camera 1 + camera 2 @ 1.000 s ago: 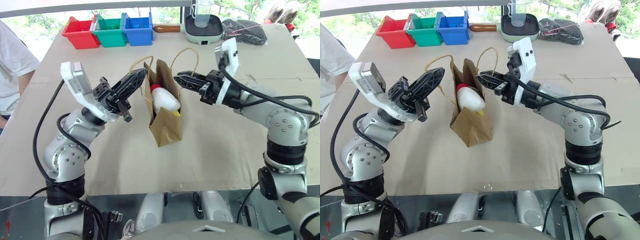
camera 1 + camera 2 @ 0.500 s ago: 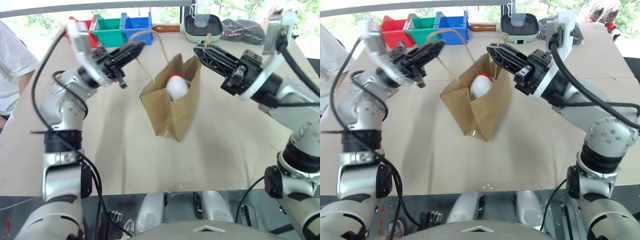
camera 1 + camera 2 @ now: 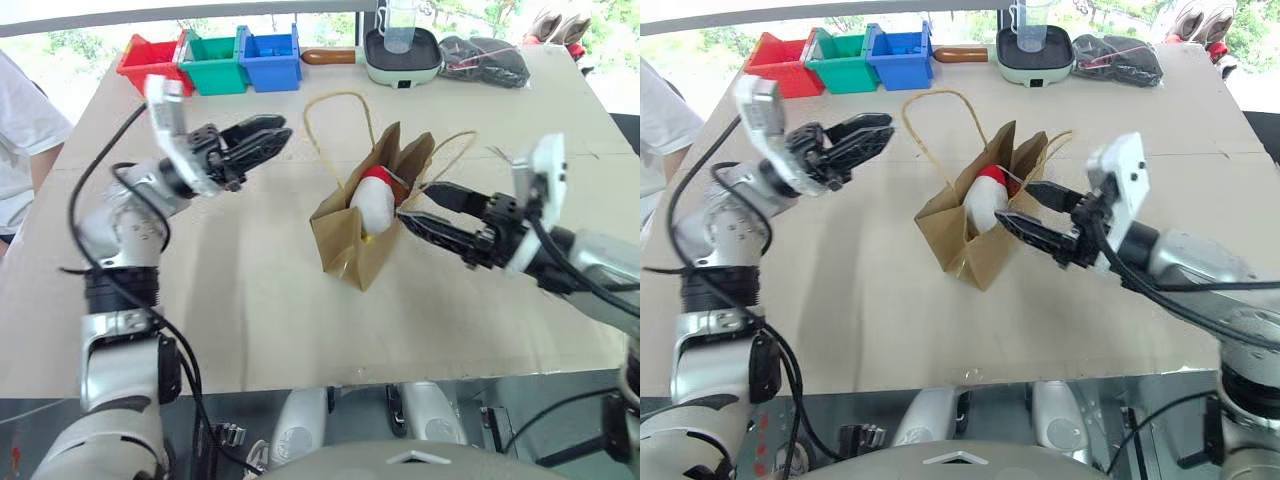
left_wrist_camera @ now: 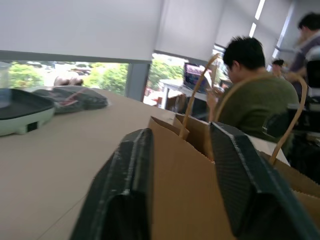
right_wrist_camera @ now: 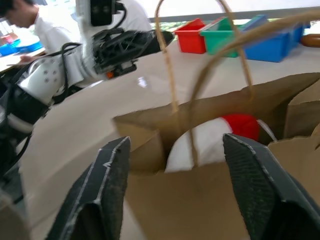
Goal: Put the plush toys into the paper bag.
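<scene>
- Both of my claws stand parted and empty in the head views: my left claw [image 3: 262, 135] hangs over the table [image 3: 200, 300] to the left of the paper bag [image 3: 365, 235], well apart from it, and my right claw [image 3: 420, 205] sits just beside the bag's right wall.
- In the same views the bag leans on the table with its two cord handles loose, and the white chicken plush [image 3: 372, 203] with its red comb lies inside the open mouth. I cannot see the orange-brown toy.
- Far left on the table are the red bin [image 3: 155, 68], green bin [image 3: 218, 62] and blue bin [image 3: 272, 58].
- From my left wrist, my two fingers [image 4: 122, 195] stand apart with the bag's brown wall between them.
- From my right wrist, my fingers [image 5: 102, 195] spread wide before the bag's mouth, the chicken plush inside.
</scene>
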You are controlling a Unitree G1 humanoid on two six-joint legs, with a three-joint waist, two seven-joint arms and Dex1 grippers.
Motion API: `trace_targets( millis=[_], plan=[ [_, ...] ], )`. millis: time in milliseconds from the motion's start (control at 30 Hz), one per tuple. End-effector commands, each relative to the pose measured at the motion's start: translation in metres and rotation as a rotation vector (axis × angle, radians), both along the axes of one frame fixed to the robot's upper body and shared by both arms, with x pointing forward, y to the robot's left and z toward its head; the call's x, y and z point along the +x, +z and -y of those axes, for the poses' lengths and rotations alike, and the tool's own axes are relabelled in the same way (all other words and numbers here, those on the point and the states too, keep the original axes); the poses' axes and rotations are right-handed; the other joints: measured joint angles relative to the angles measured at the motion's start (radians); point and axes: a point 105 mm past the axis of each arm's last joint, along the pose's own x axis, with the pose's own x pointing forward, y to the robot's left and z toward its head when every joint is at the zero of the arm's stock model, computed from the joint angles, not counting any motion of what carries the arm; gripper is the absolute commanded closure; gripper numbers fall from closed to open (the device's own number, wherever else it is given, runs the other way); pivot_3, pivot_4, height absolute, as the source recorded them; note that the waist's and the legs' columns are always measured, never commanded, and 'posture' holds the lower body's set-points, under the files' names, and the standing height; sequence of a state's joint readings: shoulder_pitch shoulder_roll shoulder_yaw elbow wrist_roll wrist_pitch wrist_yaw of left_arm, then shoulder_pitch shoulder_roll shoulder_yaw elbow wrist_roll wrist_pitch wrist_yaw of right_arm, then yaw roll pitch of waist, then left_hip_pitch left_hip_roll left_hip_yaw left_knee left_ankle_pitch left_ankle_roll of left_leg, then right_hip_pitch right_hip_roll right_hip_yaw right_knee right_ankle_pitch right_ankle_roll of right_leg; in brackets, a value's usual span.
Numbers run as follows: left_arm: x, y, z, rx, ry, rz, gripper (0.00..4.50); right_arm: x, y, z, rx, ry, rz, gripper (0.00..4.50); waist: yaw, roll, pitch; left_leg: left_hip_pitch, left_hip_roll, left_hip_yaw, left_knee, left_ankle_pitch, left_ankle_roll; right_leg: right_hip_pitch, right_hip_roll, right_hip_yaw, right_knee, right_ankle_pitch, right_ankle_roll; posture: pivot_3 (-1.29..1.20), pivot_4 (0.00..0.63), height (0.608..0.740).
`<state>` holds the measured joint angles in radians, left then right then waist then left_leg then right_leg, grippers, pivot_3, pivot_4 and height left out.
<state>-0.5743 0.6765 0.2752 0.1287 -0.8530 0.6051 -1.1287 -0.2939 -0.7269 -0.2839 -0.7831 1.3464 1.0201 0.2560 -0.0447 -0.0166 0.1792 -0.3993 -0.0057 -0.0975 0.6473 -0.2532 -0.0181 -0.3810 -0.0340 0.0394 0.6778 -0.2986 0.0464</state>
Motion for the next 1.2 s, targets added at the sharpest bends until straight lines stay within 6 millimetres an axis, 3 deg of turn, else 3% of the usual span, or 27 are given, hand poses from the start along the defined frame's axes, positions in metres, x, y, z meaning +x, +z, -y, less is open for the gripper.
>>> trace_targets(
  millis=[33, 67, 167, 233, 367, 667, 800, 900, 1133, 1200],
  plan=[
    [-0.035, -0.005, -0.01, 0.042, -0.013, -0.053, 0.42, -0.022, 0.006, 0.009, -0.03, 0.075, 0.037, 1.89, 0.0, 0.0, 0.0, 0.001, 0.001, 0.001, 0.0, 0.0, 0.001, 0.0, 0.0, 0.001, 0.0, 0.0, 0.0, 0.0, 0.15, 0.74],
    [-0.04, -0.009, -0.009, 0.048, -0.016, -0.069, 0.02, -0.024, 0.004, 0.01, -0.042, 0.08, 0.033, 1.89, 0.003, 0.0, 0.0, 0.001, 0.001, 0.002, 0.0, 0.0, 0.001, 0.0, -0.001, 0.002, -0.001, 0.0, 0.0, 0.0, 0.15, 0.74],
    [-0.056, -0.038, 0.005, 0.109, 0.012, -0.119, 0.02, -0.017, -0.017, 0.009, -0.126, 0.061, 0.008, 1.89, 0.014, -0.001, 0.0, 0.001, 0.001, -0.001, 0.001, 0.0, 0.001, 0.002, -0.002, 0.001, 0.0, 0.0, 0.0, 0.0, 0.15, 0.74],
    [-0.06, -0.062, 0.022, 0.149, 0.061, -0.139, 0.0, -0.004, -0.039, -0.002, -0.172, 0.051, 0.011, 2.69, 0.018, -0.001, 0.0, 0.003, 0.001, 0.0, 0.002, 0.0, 0.0, 0.003, -0.002, 0.002, 0.0, 0.0, 0.0, 0.0, 0.15, 0.74],
    [-0.062, -0.076, 0.048, 0.181, 0.089, -0.099, 0.0, 0.02, -0.069, -0.027, -0.22, 0.053, 0.05, 4.45, 0.023, -0.002, -0.001, 0.004, 0.001, 0.003, 0.004, 0.0, 0.0, 0.003, -0.001, 0.002, 0.0, 0.001, 0.001, 0.0, 0.15, 0.74],
    [-0.05, -0.084, 0.091, 0.237, 0.134, 0.024, 0.0, 0.052, -0.082, -0.071, -0.134, 0.112, 0.082, 4.45, 0.033, -0.001, -0.001, 0.002, 0.0, 0.002, 0.003, 0.0, 0.0, 0.001, 0.001, 0.001, 0.0, 0.001, 0.001, 0.0, 0.15, 0.74],
    [-0.028, -0.086, 0.092, 0.219, 0.28, 0.034, 0.0, 0.055, -0.084, -0.077, -0.122, 0.122, 0.088, 4.45, 0.033, -0.001, -0.001, 0.002, -0.001, 0.002, 0.003, 0.0, 0.0, 0.001, 0.001, 0.001, 0.0, 0.001, 0.001, 0.0, 0.15, 0.74],
    [-0.022, -0.084, 0.101, 0.198, 0.263, 0.054, 0.81, 0.054, -0.088, -0.073, -0.128, 0.112, 0.093, 4.5, 0.032, -0.002, -0.001, 0.002, -0.001, 0.002, 0.003, 0.0, 0.0, 0.001, 0.001, 0.001, 0.001, 0.001, 0.001, 0.0, 0.15, 0.74],
    [-0.013, -0.083, 0.095, 0.229, 0.202, 0.129, 4.34, 0.032, -0.076, -0.049, -0.155, 0.075, 0.243, 4.5, 0.03, -0.001, -0.001, 0.002, -0.002, 0.001, 0.003, 0.0, 0.0, 0.002, 0.001, 0.0, 0.001, 0.001, 0.001, 0.0, 0.15, 0.74],
    [-0.013, -0.078, 0.088, 0.238, 0.135, 0.169, 4.43, 0.028, -0.066, -0.031, -0.116, 0.02, 0.252, 4.5, 0.03, -0.001, -0.001, 0.002, -0.002, 0.001, 0.003, 0.0, 0.0, 0.002, 0.001, 0.0, 0.001, 0.001, 0.001, 0.0, 0.15, 0.74]
  ],
)
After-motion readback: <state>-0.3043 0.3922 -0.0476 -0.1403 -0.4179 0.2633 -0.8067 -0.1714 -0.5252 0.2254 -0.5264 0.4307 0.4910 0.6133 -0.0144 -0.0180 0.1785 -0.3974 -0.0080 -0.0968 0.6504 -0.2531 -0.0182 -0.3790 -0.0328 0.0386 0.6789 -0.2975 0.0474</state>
